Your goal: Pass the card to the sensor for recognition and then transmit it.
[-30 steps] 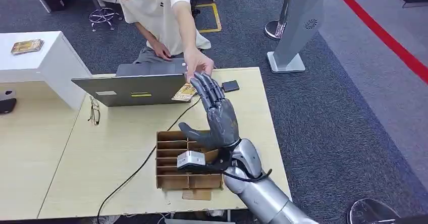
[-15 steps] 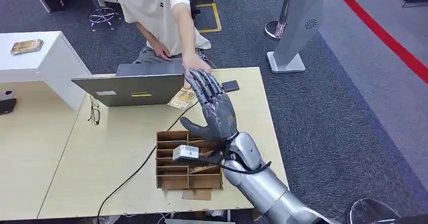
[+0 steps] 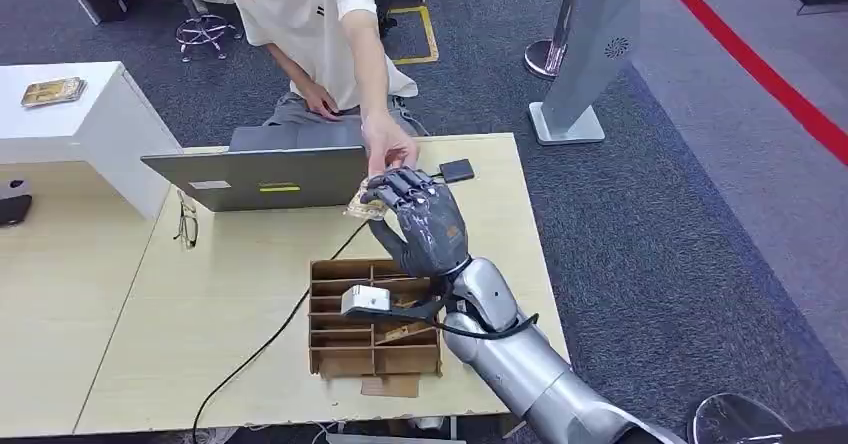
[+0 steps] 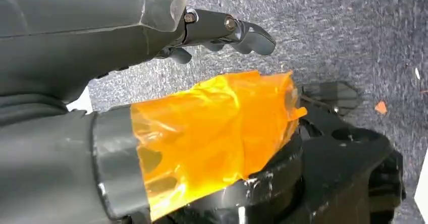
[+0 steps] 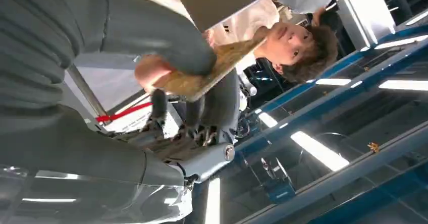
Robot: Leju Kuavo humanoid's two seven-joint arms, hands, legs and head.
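The right hand (image 3: 420, 219) has its fingers (image 3: 395, 186) curled onto the card (image 3: 362, 202), just below the person's hand (image 3: 388, 151), which also touches it. The handover looks underway; the sensor (image 3: 457, 171) lies on the table (image 3: 120, 304) just beyond the fingers. The left hand (image 4: 151, 27) hangs released.

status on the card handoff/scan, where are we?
Done: the right hand has closed on the card; the right wrist view shows thumb and fingers clamping it. In hand: the person's hand is at the card too, so release is unclear. Left: presenting it to the small black sensor, then passing it on.
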